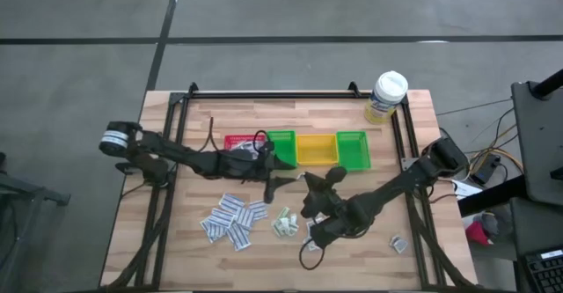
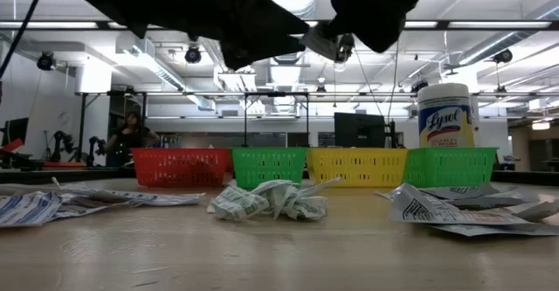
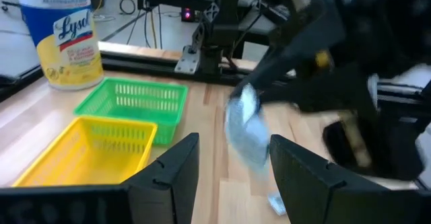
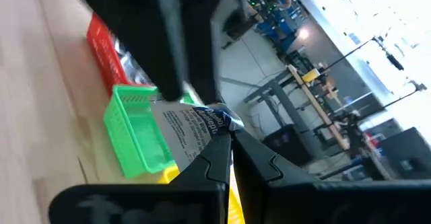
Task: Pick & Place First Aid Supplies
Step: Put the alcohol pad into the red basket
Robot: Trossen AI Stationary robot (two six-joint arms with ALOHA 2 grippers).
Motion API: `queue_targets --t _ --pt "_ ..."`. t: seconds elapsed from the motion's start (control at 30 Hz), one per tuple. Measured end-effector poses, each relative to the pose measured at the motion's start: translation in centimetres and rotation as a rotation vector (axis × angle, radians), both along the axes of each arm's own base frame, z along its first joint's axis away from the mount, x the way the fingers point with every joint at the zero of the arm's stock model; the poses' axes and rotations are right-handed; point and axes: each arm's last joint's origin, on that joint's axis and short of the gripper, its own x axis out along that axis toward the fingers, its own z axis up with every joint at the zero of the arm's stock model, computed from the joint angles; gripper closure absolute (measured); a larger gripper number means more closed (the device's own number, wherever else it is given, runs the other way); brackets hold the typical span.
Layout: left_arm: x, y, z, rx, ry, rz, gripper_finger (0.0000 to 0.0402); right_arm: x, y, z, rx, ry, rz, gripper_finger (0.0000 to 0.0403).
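Observation:
My right gripper (image 4: 229,140) is shut on a white printed packet (image 4: 192,130), held in the air on the near side of the row of bins. My left gripper (image 3: 232,177) is open and points at that packet (image 3: 244,126), which hangs just ahead of its spread fingers without touching them. In the high view both grippers, left (image 1: 280,180) and right (image 1: 310,180), meet over the middle of the table. More packets lie flat on the wood in a pile (image 1: 233,218), a crumpled clump (image 1: 283,223) and a single one (image 1: 398,243). My right gripper pinches one edge of the packet (image 4: 217,124) between the free ends of its two fingers. The rest of the packet sticks out beyond the fingertips, lifted clear of the table.
A red bin (image 1: 239,143), a green bin (image 1: 281,148), a yellow bin (image 1: 317,150) and a second green bin (image 1: 352,150) stand in a row toward the far edge. A white-capped bottle with a yellow label (image 1: 387,95) stands at the far right corner. Black frame rails (image 1: 264,95) border the table.

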Motion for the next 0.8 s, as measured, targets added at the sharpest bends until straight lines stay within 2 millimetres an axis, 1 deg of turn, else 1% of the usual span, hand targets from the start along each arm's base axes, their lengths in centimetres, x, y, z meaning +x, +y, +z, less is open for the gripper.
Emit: queue_targets --t 0.1,0.17,0.23,0.5,0.57,0.63,0.8 --pt "0.3 0.0 -0.2 0.0 0.012 0.002 0.0225 0.6 0.3 0.1 -0.008 0.007 0.004 0.0394" --pt "0.5 0.0 -0.2 0.0 0.009 0.002 0.0225 0.6 0.3 0.2 -0.024 0.03 0.01 0.0394" --pt "0.5 0.0 -0.3 -0.011 0.012 0.006 0.0225 0.9 0.4 0.3 -0.019 0.017 0.008 0.0394" --pt "0.5 0.2 -0.6 -0.03 0.027 0.053 0.0229 1.3 0.6 0.6 -0.034 0.014 0.009 0.0394" --pt "0.5 0.2 -0.6 -0.034 0.028 0.054 0.024 1.4 0.7 0.6 -0.033 0.014 0.012 0.0394" --pt "0.5 0.2 -0.6 -0.036 0.03 0.054 0.026 1.4 0.7 0.5 -0.026 0.017 0.017 0.0394" --pt "0.5 0.2 -0.6 -0.025 0.027 0.057 0.0327 1.4 0.7 0.5 -0.018 0.022 0.023 0.0394"
